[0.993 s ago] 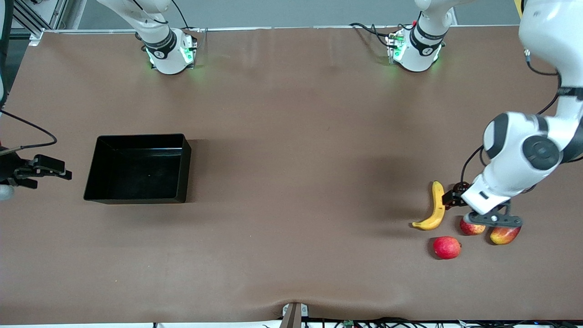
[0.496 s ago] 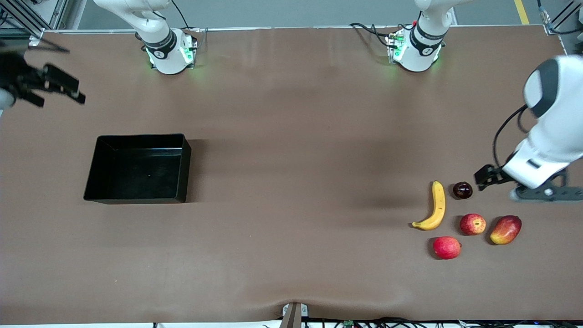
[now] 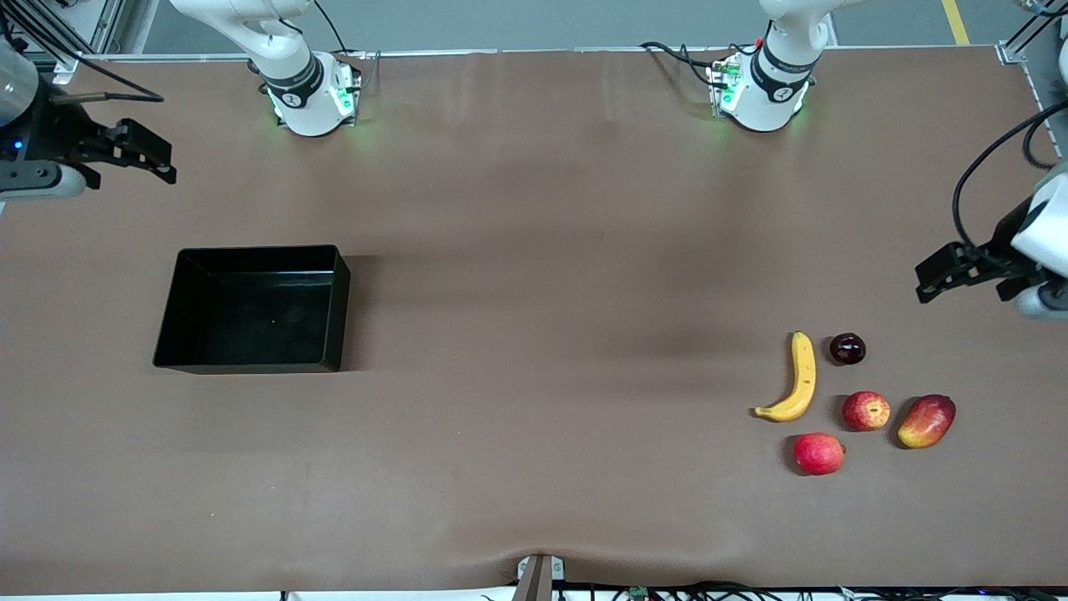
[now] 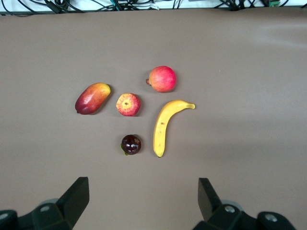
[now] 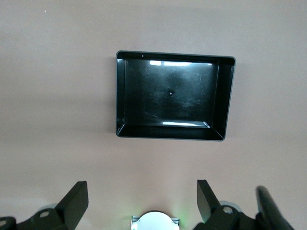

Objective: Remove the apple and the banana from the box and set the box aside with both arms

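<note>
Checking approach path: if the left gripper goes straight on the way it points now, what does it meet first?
Probably the small dark round fruit, lying nearest the open left gripper in its wrist view, with the long curved yellow banana just beside it. Depth is unclear.

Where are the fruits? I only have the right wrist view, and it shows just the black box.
Observer: At the left arm's end of the table. The banana and the apple lie side by side, not touching.
Operator: Is the left gripper on either?
Observer: No. The left gripper hangs open over bare table beside them, holding nothing.
Operator: Anything else there?
Observer: Three more: a dark round fruit, a plain red round fruit and a mango.
</note>
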`<state>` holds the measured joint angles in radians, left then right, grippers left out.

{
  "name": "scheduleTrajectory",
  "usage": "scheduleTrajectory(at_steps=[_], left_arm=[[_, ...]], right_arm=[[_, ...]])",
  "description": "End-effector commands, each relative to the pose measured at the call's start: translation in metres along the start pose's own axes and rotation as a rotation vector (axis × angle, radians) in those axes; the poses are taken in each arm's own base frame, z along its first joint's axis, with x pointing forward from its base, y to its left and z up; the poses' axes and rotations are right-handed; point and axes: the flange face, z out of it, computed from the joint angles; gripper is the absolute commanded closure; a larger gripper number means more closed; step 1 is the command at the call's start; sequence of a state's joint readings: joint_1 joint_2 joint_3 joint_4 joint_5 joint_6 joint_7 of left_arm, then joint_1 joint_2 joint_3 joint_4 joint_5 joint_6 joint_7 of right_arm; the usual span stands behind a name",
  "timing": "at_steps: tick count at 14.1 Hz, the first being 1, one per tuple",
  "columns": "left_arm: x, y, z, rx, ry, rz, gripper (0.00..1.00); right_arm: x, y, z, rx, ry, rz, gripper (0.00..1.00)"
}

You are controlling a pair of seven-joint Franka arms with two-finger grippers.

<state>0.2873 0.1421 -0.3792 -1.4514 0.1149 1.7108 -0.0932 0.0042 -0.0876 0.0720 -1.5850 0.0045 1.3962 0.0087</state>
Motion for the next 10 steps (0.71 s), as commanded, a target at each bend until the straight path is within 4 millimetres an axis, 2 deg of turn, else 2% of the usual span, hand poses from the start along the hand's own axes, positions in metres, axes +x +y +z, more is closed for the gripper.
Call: scheduleTrajectory(at_steps=[1,2,4,6,10], left_arm=[[-0.021,0.005,-0.028,0.004,-0.017,0.007,0.00],[-0.027,0.000,-0.030,0.013,-0.045,0.010,0.00],[-0.036,0.007,-0.035,0.023,-0.081,0.017,0.00],[-0.044,0.018,-0.039,0.019,-0.098,0.015,0.00],[-0.055,0.026,-0.041,0.023,-0.105,0.027,0.00]], right_arm=[[-0.011,0.017,-0.006,-0.003,0.033,0.021,0.00],[-0.010,0.026,-0.006,0.018,0.041,0.041,0.00],[-0.010,0.042,-0.005,0.072,0.043,0.077,0.00],[-0.012,0.044,-0.006,0.073,0.038,0.080,0.00],[-0.011,0.041,-0.006,0.072,0.041,0.075,0.00]])
